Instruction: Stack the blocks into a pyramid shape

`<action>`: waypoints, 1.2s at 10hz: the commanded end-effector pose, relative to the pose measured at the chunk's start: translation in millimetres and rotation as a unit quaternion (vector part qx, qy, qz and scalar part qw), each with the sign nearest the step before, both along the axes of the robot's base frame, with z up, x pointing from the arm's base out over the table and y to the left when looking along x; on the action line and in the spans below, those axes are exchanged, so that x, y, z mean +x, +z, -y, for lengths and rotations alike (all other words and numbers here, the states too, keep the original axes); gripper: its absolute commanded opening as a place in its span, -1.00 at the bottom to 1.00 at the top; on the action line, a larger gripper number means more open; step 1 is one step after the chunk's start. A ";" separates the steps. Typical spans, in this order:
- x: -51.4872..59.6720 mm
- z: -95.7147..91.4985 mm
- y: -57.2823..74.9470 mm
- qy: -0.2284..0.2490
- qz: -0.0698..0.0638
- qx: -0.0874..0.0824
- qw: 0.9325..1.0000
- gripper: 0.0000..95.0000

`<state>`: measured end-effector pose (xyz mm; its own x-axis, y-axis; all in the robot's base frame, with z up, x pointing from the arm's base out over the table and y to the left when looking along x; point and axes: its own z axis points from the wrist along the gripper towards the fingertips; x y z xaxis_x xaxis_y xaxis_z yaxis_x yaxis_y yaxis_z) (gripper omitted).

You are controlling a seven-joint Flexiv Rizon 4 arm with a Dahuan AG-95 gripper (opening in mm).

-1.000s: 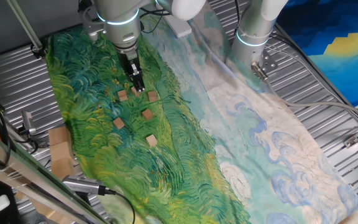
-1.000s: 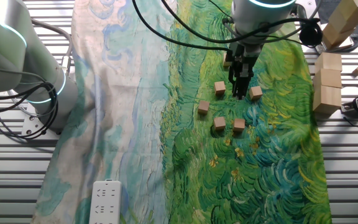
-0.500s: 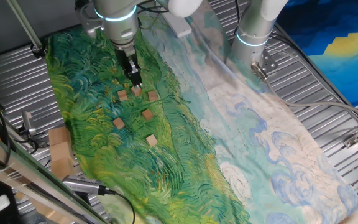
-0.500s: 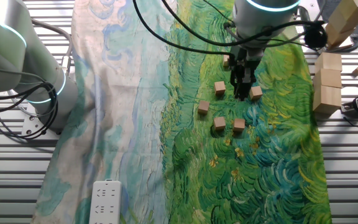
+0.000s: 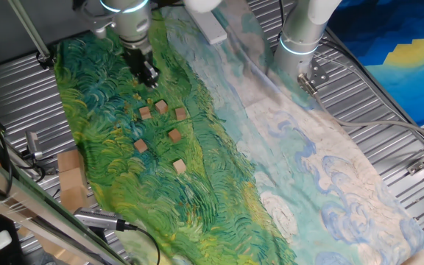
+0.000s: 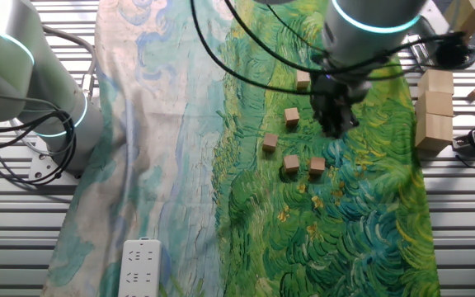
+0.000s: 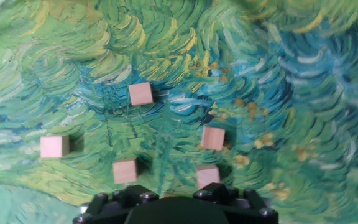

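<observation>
In upper left of one fixed view, gripper (image 5: 150, 76) above-left of scattered blocks (image 5: 160, 107); nearest block lower right; jaws partly open.

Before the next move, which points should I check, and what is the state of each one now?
1. Enough blocks for a pyramid: ok, the fixed view from the green side shows six.
2. All blocks in the hand view: not ok, only five show there.
3. Pyramid started: not ok, each block lies alone on the painted cloth, none on another.
4. Gaps for the fingers: ok, the blocks lie apart, though two are close neighbours.
5. Hand clear of the blocks: ok, it hangs beyond the group and touches none.
6. Hand open: partly, though the fingertips are dark and small, and the hand view shows them only at its bottom edge.
</observation>
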<state>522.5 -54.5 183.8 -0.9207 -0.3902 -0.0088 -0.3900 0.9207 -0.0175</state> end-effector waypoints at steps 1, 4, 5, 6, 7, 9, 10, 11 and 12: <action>14.3 24.6 -5.1 0.133 0.005 0.000 0.991 -1.00; 16.5 23.1 -32.4 0.146 0.007 0.005 0.989 -1.00; 17.5 20.1 -40.1 0.151 0.007 0.005 0.989 -1.00; 17.9 16.7 -45.2 0.155 0.006 0.004 0.988 -1.00; 17.1 9.4 -53.4 0.159 0.007 0.003 0.987 -1.00; 12.7 -5.0 -65.9 0.161 0.010 0.003 0.987 -1.00; 8.3 -15.8 -72.1 0.160 0.011 0.002 0.987 -1.00; 6.6 -20.2 -74.4 0.161 0.013 0.003 0.987 -1.00; 4.8 -26.2 -77.8 0.169 0.016 0.004 0.986 -0.60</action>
<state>526.0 -27.1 105.9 -0.7372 -0.6745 -0.0392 -0.6739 0.7383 -0.0296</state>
